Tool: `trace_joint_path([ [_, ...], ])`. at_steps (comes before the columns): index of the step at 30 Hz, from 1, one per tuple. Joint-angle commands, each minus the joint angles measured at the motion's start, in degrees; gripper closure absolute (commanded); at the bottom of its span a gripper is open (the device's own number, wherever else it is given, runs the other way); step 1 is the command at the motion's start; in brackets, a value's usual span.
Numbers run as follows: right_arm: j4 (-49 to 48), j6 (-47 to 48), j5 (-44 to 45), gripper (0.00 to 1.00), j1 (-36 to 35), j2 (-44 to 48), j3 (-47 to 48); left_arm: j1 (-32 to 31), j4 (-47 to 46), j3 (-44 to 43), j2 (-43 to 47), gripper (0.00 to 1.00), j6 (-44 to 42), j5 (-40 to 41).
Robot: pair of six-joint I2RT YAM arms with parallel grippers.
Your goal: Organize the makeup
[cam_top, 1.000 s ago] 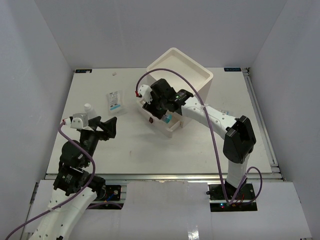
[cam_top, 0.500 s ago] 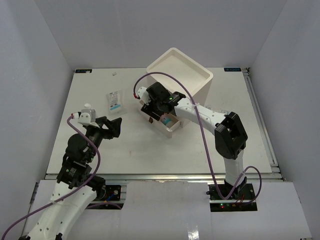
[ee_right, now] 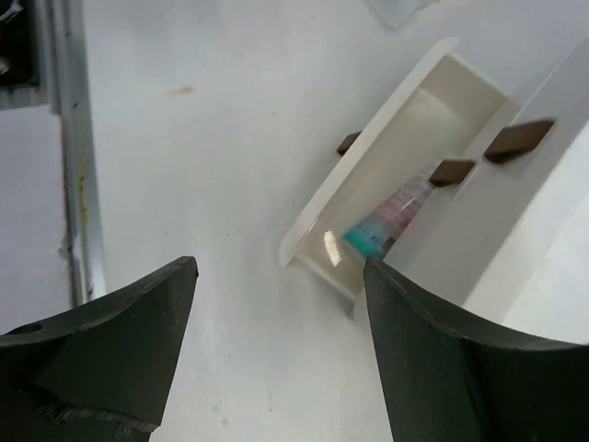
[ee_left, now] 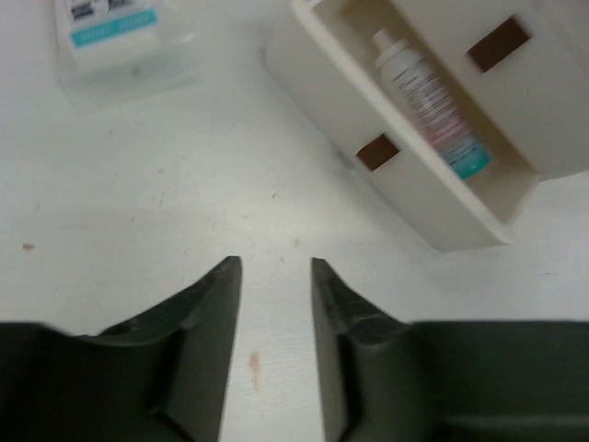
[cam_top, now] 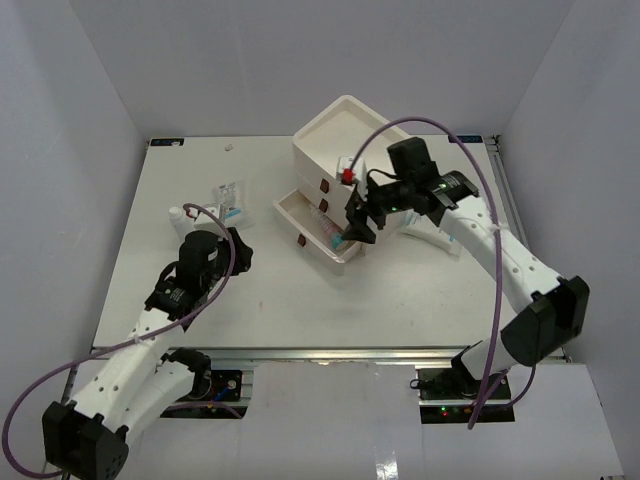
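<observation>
The white tube with a teal cap (cam_top: pixel 335 238) (ee_left: pixel 428 99) (ee_right: pixel 373 239) lies in the pulled-out bottom drawer (cam_top: pixel 308 232) of the cream drawer box (cam_top: pixel 352 140). My right gripper (cam_top: pixel 358 224) (ee_right: pixel 281 267) hangs just right of that drawer, open wide and empty. Out over the table left of the drawer, my left gripper (cam_top: pixel 238 252) (ee_left: pixel 273 276) is well up, its jaws a narrow gap apart with nothing between them. Clear sachets with blue print (cam_top: pixel 230 200) (ee_left: pixel 110 28) lie ahead of it. A small white bottle (cam_top: pixel 180 213) stands to its left.
The drawer fronts carry dark red knobs (ee_left: pixel 377 150) (ee_right: pixel 451 170). Another flat sachet (cam_top: pixel 447 238) lies under my right arm, right of the box. White walls close in the table on three sides, and a metal rail (ee_right: pixel 69 138) runs along its near edge.
My right gripper has drawn back from the drawer to the right and opened wider, leaving the tube inside. My left arm has reached toward the table's middle and its jaws have narrowed.
</observation>
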State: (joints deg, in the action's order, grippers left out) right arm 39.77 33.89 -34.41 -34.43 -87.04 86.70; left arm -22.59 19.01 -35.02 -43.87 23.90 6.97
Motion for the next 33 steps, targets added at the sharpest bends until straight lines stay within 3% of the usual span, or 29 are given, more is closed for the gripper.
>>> trace_joint_path([
  [1,3.9,9.1,-20.5,0.2,5.1,5.1,-11.6,2.2,5.7,-3.8,-4.4,0.36,4.5,5.5],
  [4,3.1,9.5,-23.5,0.2,6.5,8.3,-15.1,6.9,5.1,-3.2,-7.4,0.12,4.3,8.8],
  [7,2.1,9.6,-24.8,0.2,6.7,10.5,-16.1,14.5,-1.9,0.3,-9.6,0.06,2.8,9.3],
  [10,1.4,9.4,-25.4,0.19,7.0,11.6,-17.1,19.4,-15.0,4.9,-10.8,0.02,0.6,9.0],
  [13,0.4,9.0,-26.0,0.19,7.2,12.3,-18.2,21.0,-26.4,7.0,-14.9,0.02,-2.0,12.6],
  [21,-0.1,9.0,-26.1,0.19,7.3,12.3,-18.8,24.8,-45.1,5.5,-30.9,0.02,-10.3,11.8],
  [25,-0.1,8.9,-25.8,0.19,7.3,12.2,-18.9,25.5,-48.1,2.6,-37.7,0.03,-15.0,12.6],
  [28,-0.2,8.9,-25.5,0.19,7.3,12.0,-18.9,26.0,-49.0,-0.1,-41.4,0.11,-17.9,10.0],
  [31,-0.2,8.9,-25.1,0.19,7.3,11.6,-18.8,26.3,-47.1,-2.7,-44.7,0.32,-17.5,8.9],
  [33,-0.2,9.0,-24.9,0.19,7.3,11.3,-18.7,26.3,-47.3,-2.6,-45.7,0.35,-17.2,9.2],
])
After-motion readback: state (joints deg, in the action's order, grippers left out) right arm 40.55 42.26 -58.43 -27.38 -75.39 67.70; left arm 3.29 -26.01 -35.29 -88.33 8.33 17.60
